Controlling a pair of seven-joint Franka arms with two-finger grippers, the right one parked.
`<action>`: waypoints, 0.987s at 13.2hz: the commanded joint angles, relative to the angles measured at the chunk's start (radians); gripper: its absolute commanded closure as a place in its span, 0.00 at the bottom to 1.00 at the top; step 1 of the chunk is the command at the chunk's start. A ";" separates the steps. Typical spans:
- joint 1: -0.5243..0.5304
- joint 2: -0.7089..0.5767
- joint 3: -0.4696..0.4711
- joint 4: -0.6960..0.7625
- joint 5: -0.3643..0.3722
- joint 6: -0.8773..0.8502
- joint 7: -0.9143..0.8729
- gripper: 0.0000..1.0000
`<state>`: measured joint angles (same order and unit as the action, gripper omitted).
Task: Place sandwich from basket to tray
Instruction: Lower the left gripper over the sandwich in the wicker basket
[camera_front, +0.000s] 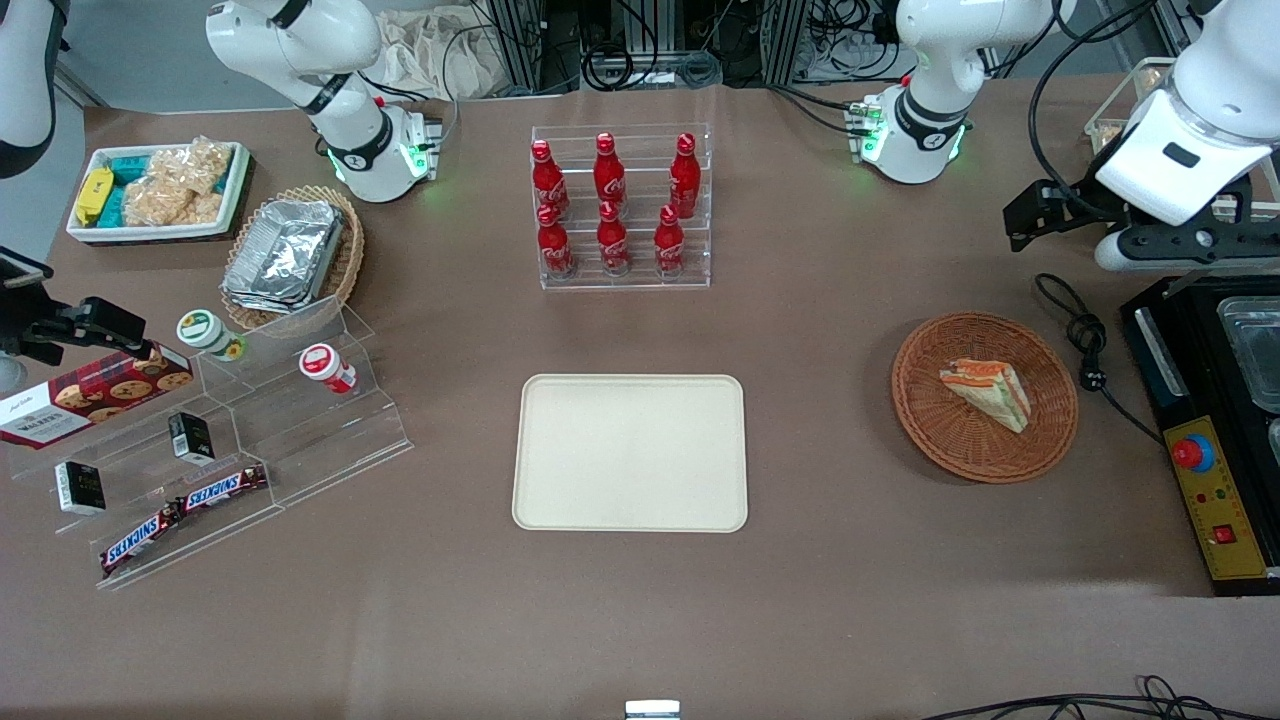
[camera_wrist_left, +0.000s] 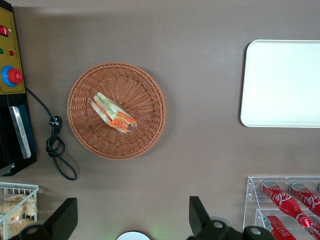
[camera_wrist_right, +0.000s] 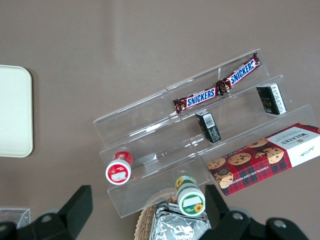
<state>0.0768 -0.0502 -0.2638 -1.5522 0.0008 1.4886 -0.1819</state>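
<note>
On the brown bench (camera_front: 850, 420), seen from the front, the sandwich (camera_front: 987, 391) lies in the round brown wicker basket (camera_front: 920, 405) toward the working arm's end. The cream tray (camera_front: 630, 452) sits well apart from the basket, nearer the middle of the bench, with nothing on it. The gripper (camera_front: 1035, 218) hangs high up, farther from the camera than the basket, touching nothing.

From the left wrist camera, the jaws stand wide apart, and the black fingers (camera_wrist_left: 64, 216) hold nothing. The sandwich (camera_wrist_left: 113, 112) rests in the middle of the basket (camera_wrist_left: 145, 90). The tray (camera_wrist_left: 282, 82) lies off to one side, and red cola bottles (camera_wrist_left: 284, 199) stand in a clear rack.
</note>
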 joint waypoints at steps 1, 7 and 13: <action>0.014 0.018 -0.008 0.035 -0.002 -0.033 -0.001 0.00; 0.090 0.006 0.006 -0.063 -0.047 -0.005 -0.163 0.00; 0.167 -0.036 0.008 -0.362 -0.058 0.263 -0.351 0.00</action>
<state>0.2283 -0.0363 -0.2476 -1.7744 -0.0421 1.6480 -0.4490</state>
